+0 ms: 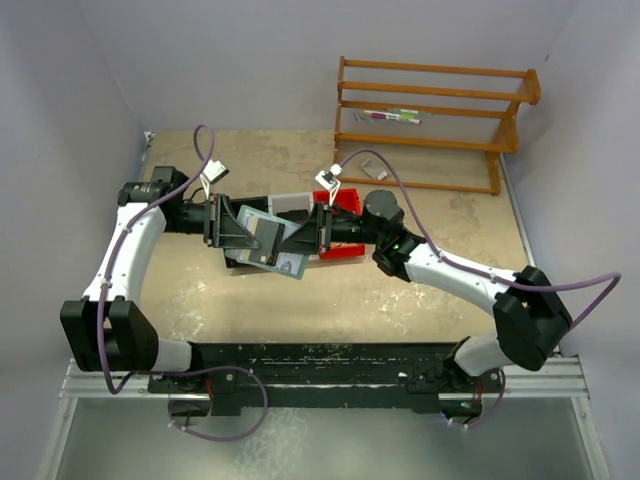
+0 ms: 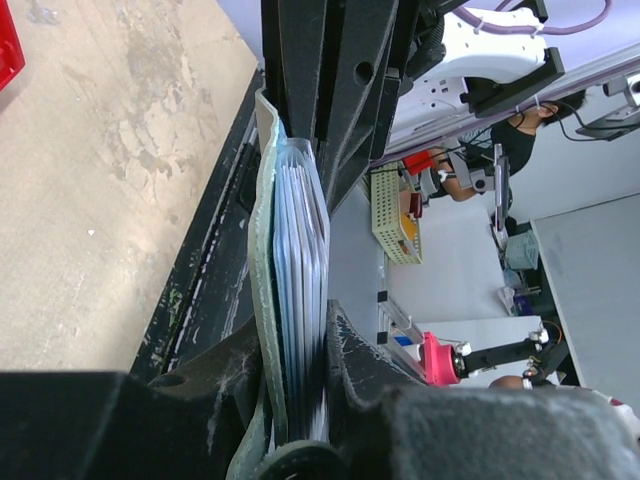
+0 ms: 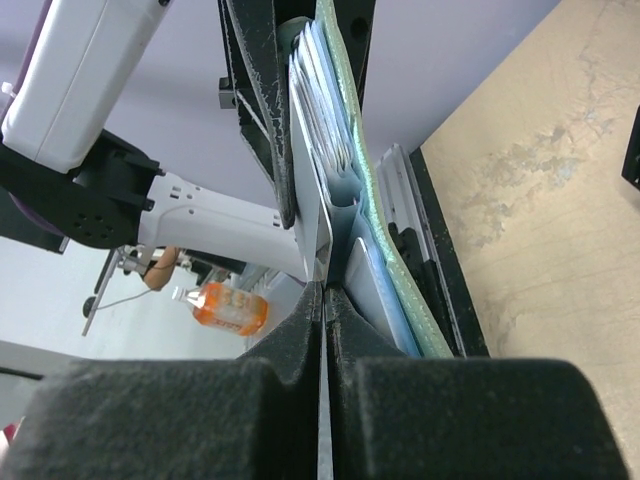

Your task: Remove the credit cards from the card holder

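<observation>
Looking at the left end effector (image 2: pixel 295 385), what is it doing? asks one observer.

It is clamped on the card holder (image 2: pixel 262 300), the other answers. Its two fingers (image 2: pixel 225 375) press the grey-green pouch from both sides, edge-up, with the stack of credit cards (image 2: pixel 300 250) showing in its open mouth.

And the right end effector (image 3: pixel 323 325)?

Its jaws are pressed together on one credit card (image 3: pixel 325 235). That card's thin pale edge runs between the pads (image 3: pixel 290 340) and leads back into the holder's mouth, beside the others.

Where does all this sit?

In the top view both end effectors meet tip to tip above the middle of the worktop (image 1: pixel 200 290), one arm reaching in from each side. The holder hangs between them. A light blue card shows just below them in that view, but he cannot tell whether it lies on the surface or sticks out of the holder.

What lies around them?

A red bin (image 1: pixel 348 200) sits just to the right of the grip, and a wooden rack (image 1: pixel 430 110) stands at the far right.
</observation>
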